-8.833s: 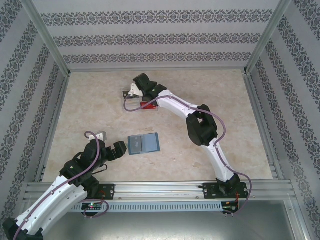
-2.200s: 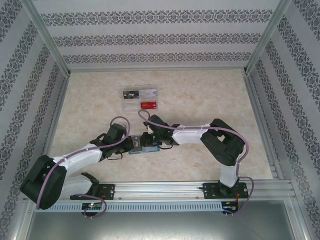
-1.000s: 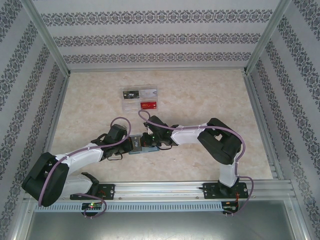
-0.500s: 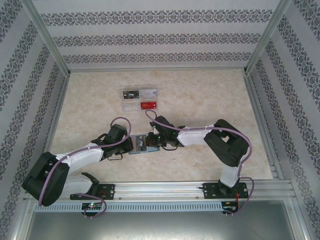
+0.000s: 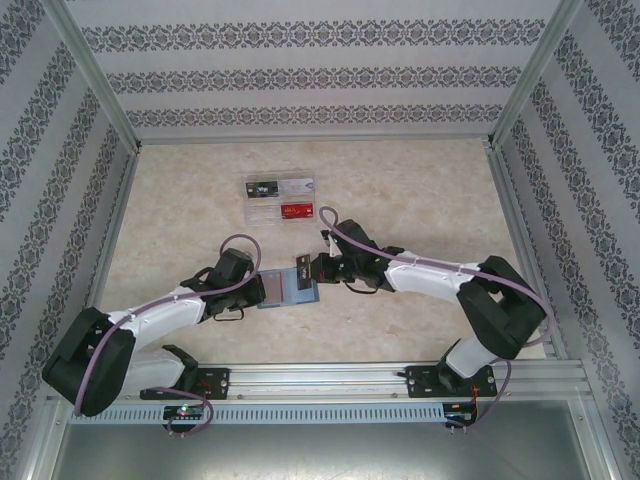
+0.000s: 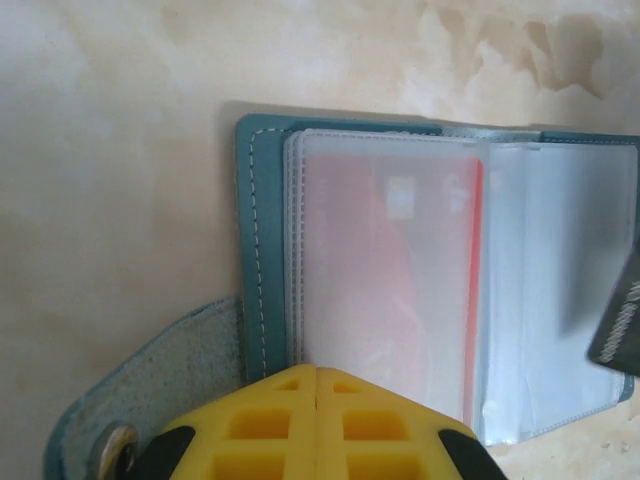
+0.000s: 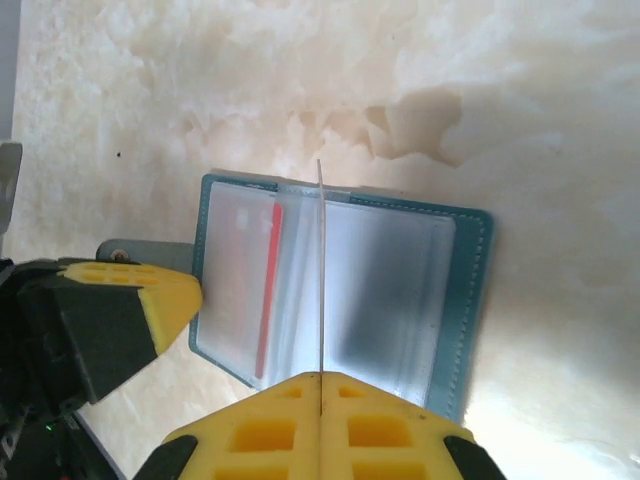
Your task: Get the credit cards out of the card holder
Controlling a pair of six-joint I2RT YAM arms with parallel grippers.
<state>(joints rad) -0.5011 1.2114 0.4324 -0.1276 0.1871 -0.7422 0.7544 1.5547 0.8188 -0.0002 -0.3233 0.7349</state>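
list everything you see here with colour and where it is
card holder: 1, teal, open, table centre
red card: 1, red, holder's left sleeve
dark card: 1, black, in right arm's jaws
tray: 1, clear, far centre
tray cards: 3, black, silver, red, in tray
table: 1, beige marble
left arm: 1, white, jaws shut at holder's left edge
right arm: 1, white, jaws shut on dark card

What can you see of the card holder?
The card holder is a teal, leather-like bifold lying open and flat on the marbled table, with clear plastic sleeves inside. A red card shows through one sleeve; a snap tab sticks out beside it. The shut left gripper sits on that edge, and the right gripper holds a dark card above the other half.
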